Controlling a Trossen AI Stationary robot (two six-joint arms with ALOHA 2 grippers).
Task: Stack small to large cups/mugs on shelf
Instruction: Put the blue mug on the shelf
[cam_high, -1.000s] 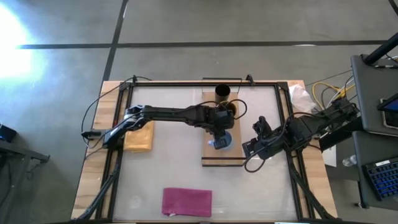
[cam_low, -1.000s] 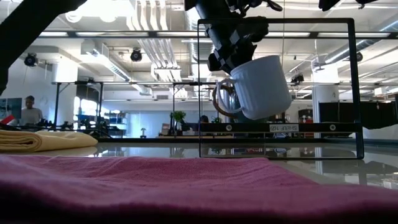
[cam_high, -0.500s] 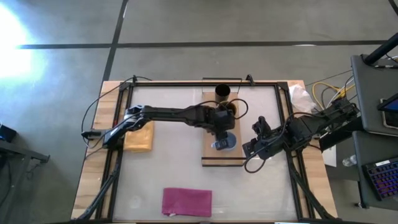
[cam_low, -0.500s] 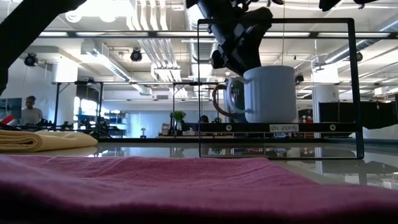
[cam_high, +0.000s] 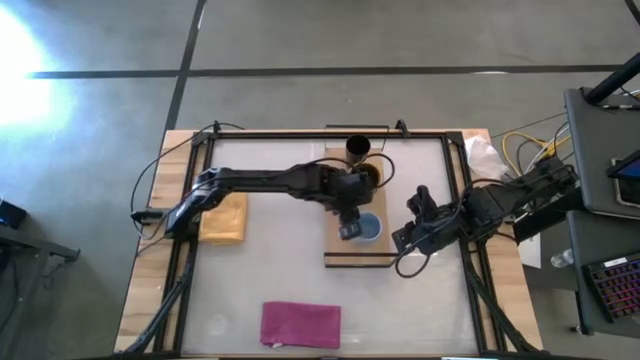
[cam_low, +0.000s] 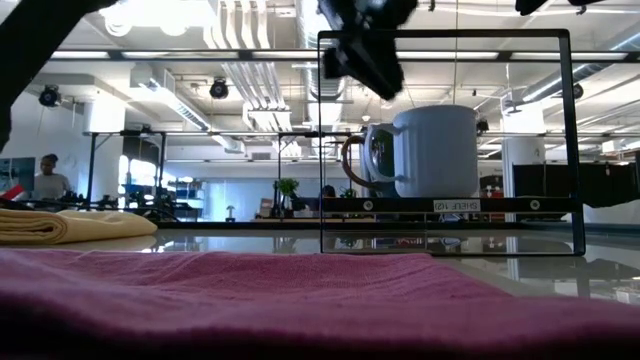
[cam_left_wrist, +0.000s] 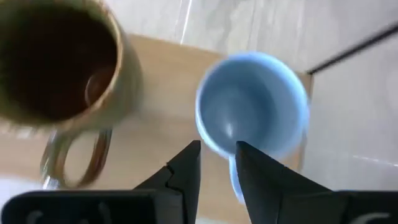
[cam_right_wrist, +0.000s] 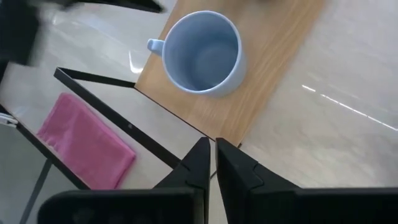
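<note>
The light blue mug (cam_high: 368, 227) stands upright on the shelf (cam_high: 345, 253), a long rectangular plank of light wood that is held raised above the pale, glossy desk (cam_high: 280, 260). The mug is a smooth cylinder with a round open mouth and a small handle; in the right wrist view (cam_right_wrist: 205, 53) its inside is empty and its handle points away from the plank's near corner. In the low view (cam_low: 434, 151) it looks matte, with a flat rim, and it sits level.

Next to it on the same plank stands the brown glossy mug (cam_high: 371, 176), wider, with a shiny glaze and a loop handle; in the left wrist view (cam_left_wrist: 59, 68) its dark inside and its thin curved handle are clear. Further along the plank, at the far end, is the small narrow black cup (cam_high: 358, 149). A thin dark metal frame (cam_low: 565, 140) rises as a rectangle around the mugs in the low view.

The left end effector (cam_high: 349, 228) hovers just beside the blue mug, apart from it, and its two dark fingers (cam_left_wrist: 186, 171) stand near each other with only a narrow gap and hold nothing. The right end effector (cam_high: 405, 238) waits near the right edge of the shelf, its fingers almost together and empty.

A folded yellow-tan pad (cam_high: 224, 217) lies on the left side of the desk, and a magenta cloth (cam_high: 300, 325) with soft woven texture lies at the near edge.
</note>
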